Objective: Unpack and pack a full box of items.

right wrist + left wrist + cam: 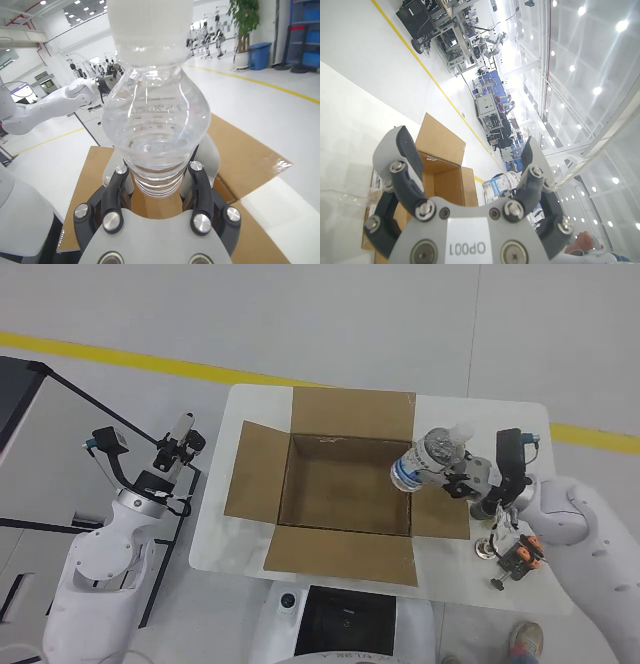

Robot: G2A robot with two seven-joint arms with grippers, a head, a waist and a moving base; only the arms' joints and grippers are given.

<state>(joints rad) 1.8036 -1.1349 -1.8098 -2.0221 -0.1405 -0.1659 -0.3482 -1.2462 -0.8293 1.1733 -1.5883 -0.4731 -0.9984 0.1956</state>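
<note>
An open cardboard box point(345, 486) stands in the middle of the white table point(455, 579), all flaps folded out, its bare floor showing. My right gripper point(462, 476) is shut on a clear water bottle point(428, 457) with a white cap and blue label, held tilted above the box's right edge. In the right wrist view the bottle point(155, 120) rises between the fingers point(117, 175), with the box flap point(237, 155) beneath. My left gripper point(183, 434) hangs open off the table's left side; its view shows the gripper point(470, 152) wide apart, facing the box point(440, 150) and the bottle point(497, 186).
A small orange and black object point(515, 552) lies near the table's right front corner. The box's flaps point(250, 469) cover much of the tabletop. A dark frame point(100, 414) stands on the floor left of the table, beside the left arm.
</note>
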